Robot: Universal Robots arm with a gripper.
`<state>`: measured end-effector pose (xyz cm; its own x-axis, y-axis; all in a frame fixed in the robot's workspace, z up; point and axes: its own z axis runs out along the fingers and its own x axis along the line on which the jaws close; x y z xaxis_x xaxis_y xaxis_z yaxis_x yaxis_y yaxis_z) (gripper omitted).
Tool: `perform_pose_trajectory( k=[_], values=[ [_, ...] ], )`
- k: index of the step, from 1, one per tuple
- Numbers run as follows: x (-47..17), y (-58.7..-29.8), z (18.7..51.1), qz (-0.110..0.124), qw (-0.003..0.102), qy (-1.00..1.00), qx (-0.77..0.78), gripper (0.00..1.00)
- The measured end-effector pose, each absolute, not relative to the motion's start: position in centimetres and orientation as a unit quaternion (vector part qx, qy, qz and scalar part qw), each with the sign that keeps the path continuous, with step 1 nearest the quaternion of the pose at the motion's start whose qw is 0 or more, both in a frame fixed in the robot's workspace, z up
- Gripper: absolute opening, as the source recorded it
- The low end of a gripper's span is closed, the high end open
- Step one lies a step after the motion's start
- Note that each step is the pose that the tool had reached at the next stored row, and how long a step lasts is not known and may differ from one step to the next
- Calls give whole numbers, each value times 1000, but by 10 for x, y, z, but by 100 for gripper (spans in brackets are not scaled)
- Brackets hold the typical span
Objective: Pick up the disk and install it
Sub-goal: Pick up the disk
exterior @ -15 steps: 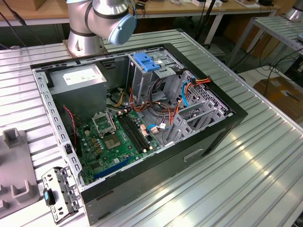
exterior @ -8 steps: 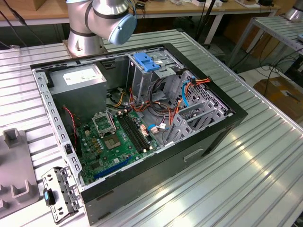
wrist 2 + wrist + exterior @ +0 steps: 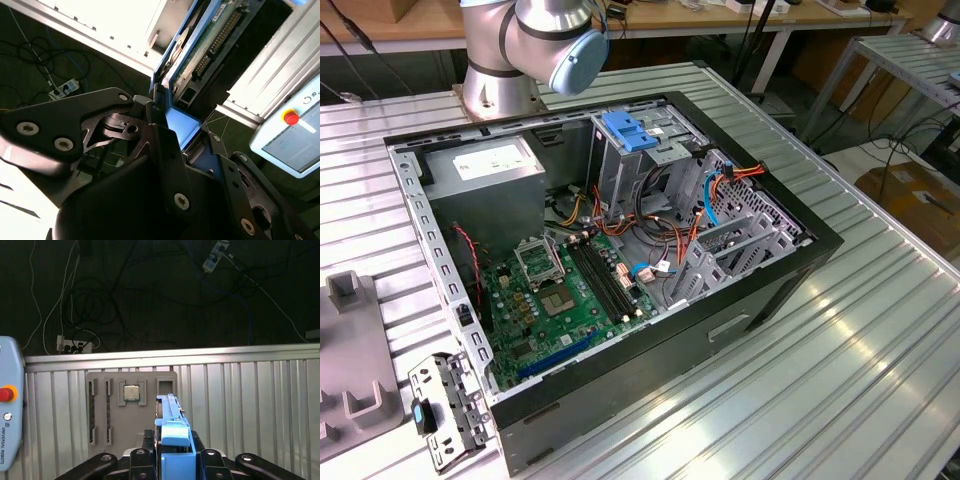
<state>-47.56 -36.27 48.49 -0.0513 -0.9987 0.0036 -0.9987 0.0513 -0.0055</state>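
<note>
Tool [image 3: 172,450] pinching disk [image 3: 170,412] edge-on by its blue frame. Narrow grip may slip, so disk could tilt or drop onto desk [image 3: 250,405].

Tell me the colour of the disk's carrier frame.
Blue. The disk's frame shows best in the first wrist view.

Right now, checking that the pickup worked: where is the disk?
In both wrist views the disk is clamped edge-on in the gripper, with the grey parts tray on the ribbed table beyond it in the first.
</note>
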Motion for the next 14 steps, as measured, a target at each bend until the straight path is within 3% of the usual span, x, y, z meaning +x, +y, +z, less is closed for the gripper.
perform_pose_trajectory(
  k=[14],
  values=[
    [-476,-363,498,-3,1,725,-689,37]
  ],
)
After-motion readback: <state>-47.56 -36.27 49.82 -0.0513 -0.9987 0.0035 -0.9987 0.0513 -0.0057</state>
